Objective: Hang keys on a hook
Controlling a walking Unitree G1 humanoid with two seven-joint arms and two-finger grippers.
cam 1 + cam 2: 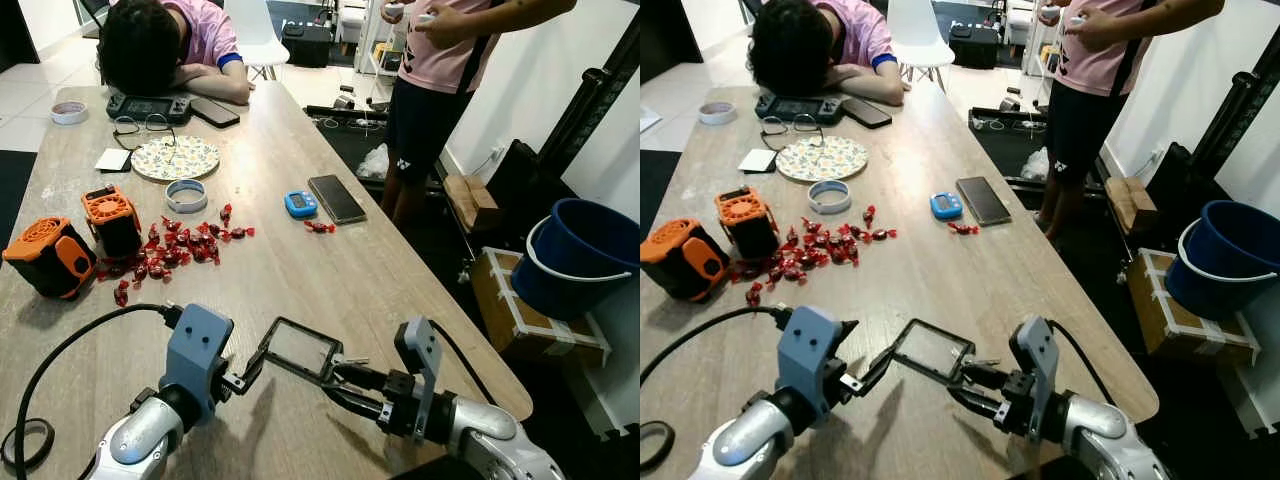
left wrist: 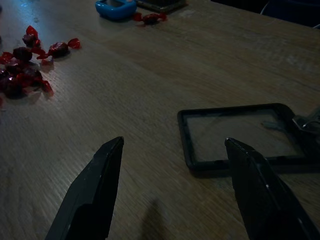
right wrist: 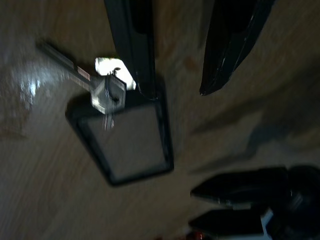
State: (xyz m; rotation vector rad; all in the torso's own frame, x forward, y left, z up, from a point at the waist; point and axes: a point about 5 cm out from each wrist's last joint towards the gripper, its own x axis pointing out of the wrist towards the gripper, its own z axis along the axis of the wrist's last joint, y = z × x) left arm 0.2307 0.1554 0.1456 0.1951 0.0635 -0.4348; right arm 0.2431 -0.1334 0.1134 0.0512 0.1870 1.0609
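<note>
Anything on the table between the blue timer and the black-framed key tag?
Yes: a red-wrapped candy lies between the blue timer and the black-framed key tag, seen in both eye views.

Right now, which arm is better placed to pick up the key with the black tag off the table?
Probably the right. The right gripper sits at the key end of the black tag, fingers open beside it. The left gripper is open too, but straddles the tag's far corner, away from the key.

My head pair looks forward and down along the wooden table (image 1: 330, 270). My left wrist camera peers close along its fingers (image 2: 95, 195) at the black-framed tag (image 2: 240, 132); the right wrist camera shares that tag, nearer.
</note>
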